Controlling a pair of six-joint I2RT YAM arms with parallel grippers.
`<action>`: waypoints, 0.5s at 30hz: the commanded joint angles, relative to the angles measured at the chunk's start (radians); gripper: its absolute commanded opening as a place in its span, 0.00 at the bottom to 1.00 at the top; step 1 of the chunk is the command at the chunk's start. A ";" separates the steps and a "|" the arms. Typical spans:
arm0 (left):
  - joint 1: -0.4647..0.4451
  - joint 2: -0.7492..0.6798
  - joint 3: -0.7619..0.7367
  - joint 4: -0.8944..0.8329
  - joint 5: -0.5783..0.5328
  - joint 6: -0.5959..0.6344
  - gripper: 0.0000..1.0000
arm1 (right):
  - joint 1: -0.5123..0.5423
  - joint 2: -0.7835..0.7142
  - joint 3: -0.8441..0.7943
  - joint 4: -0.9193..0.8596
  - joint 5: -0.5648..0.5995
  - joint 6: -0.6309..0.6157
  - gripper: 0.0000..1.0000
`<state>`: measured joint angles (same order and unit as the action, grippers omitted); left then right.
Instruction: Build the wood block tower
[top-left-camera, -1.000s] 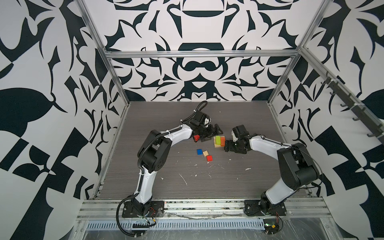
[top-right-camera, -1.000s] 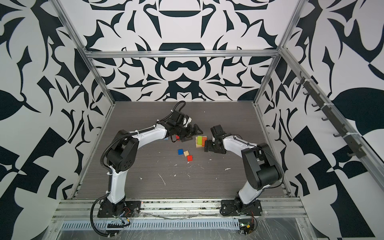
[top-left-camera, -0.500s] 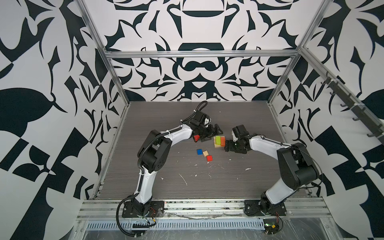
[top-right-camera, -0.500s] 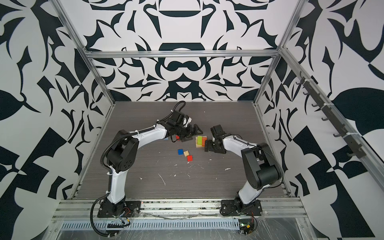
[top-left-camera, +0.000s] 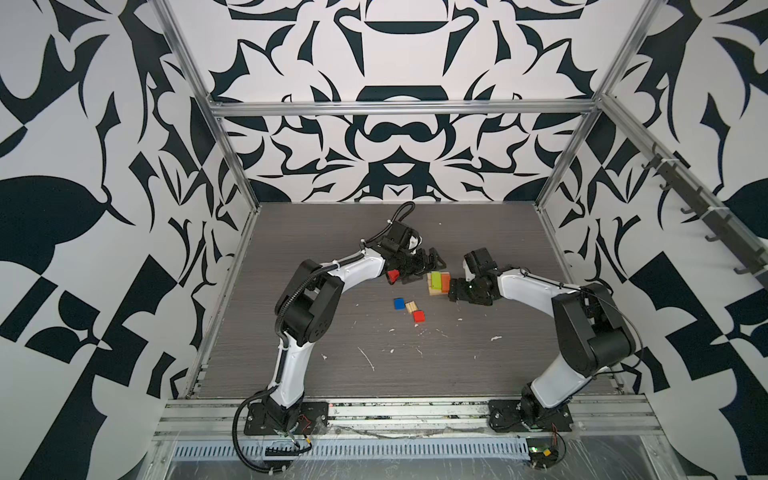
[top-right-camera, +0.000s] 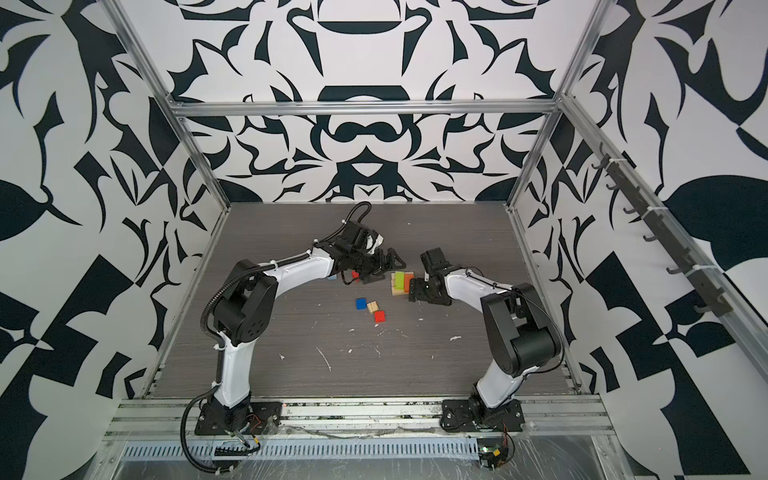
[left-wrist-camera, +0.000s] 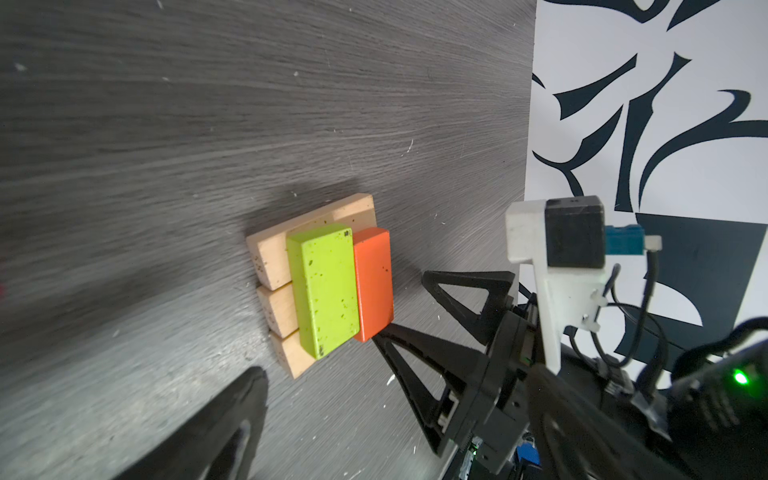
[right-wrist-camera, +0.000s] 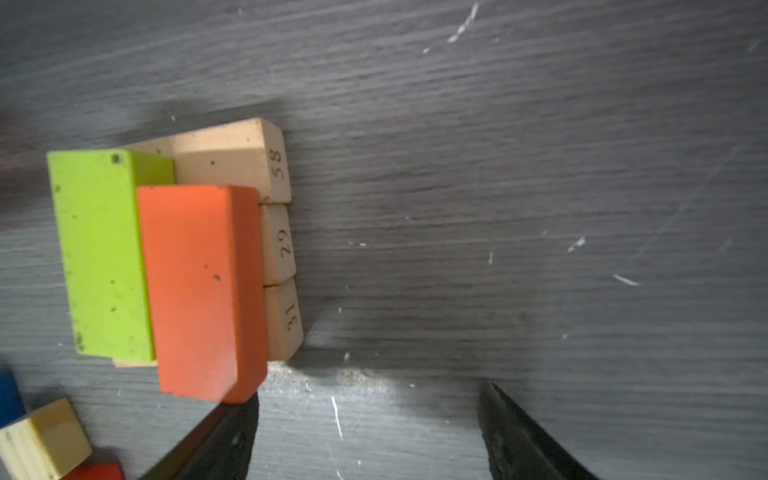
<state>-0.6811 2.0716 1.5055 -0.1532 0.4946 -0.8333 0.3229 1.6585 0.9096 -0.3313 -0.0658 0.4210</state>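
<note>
The half-built tower (top-left-camera: 437, 284) sits between both arms' fingers. The right fingers (right-wrist-camera: 220, 440) (apart, empty) are nearer, just beside one end of the orange plank (right-wrist-camera: 199, 286); left fingers (left-wrist-camera: 224, 428) also apart.

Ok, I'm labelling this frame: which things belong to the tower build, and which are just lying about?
Tower job: tan base planks, lime green plank, orange plank, blue cube, tan cube, red cube, half-hidden red block.
Lying about: white flecks, wall hooks.
</note>
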 joint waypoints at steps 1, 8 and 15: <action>-0.004 -0.010 0.005 -0.005 0.001 0.008 1.00 | 0.005 0.002 0.041 0.006 0.014 0.002 0.87; -0.004 -0.011 0.005 -0.004 -0.001 0.008 1.00 | 0.005 0.006 0.050 0.000 0.012 0.002 0.86; -0.004 -0.010 0.004 -0.002 0.000 0.009 0.99 | 0.005 -0.011 0.043 -0.008 0.011 0.002 0.86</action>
<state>-0.6811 2.0716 1.5055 -0.1532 0.4946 -0.8333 0.3229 1.6688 0.9295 -0.3321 -0.0658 0.4206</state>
